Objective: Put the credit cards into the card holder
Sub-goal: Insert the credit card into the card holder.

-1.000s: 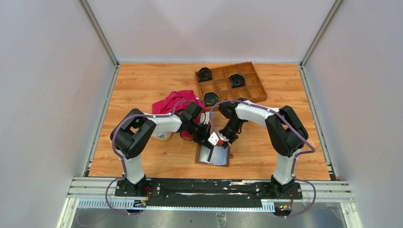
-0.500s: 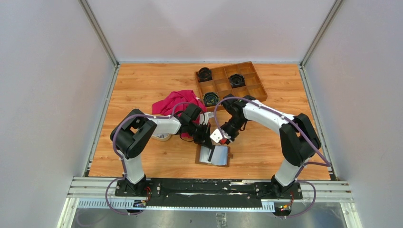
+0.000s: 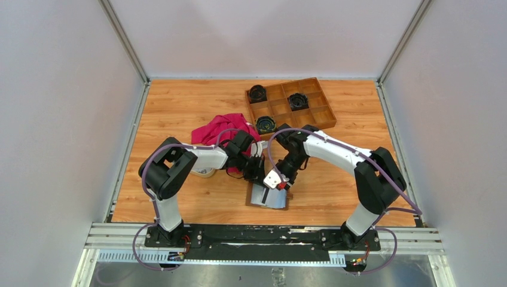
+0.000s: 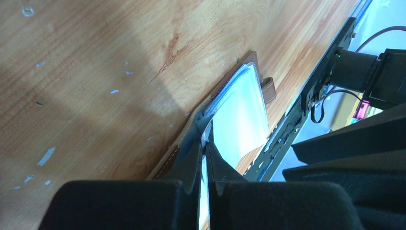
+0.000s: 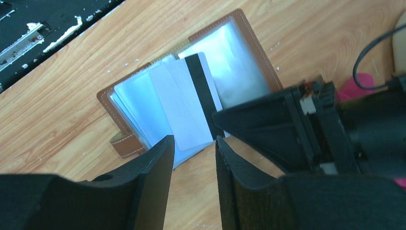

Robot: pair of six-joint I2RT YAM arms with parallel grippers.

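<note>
**Card let go over the open holder**

We are watching the right fingers (image 5: 153, 167) standing apart. A second ago they were nearly together, and they are now hovering just above a white, dark-striped card (image 5: 186, 110). The card is lying across the clear sleeves of the holder (image 5: 239, 62), which is spread open on the bench (image 5: 311, 28) near its front edge. The left fingers (image 4: 189, 165) are staying together, pinching what looks like the holder's sleeve edge. We are judging the card released — whether it is properly seated, we cannot tell.

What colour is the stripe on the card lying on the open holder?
Black stripe on a white card; the right wrist view shows it best.
</note>
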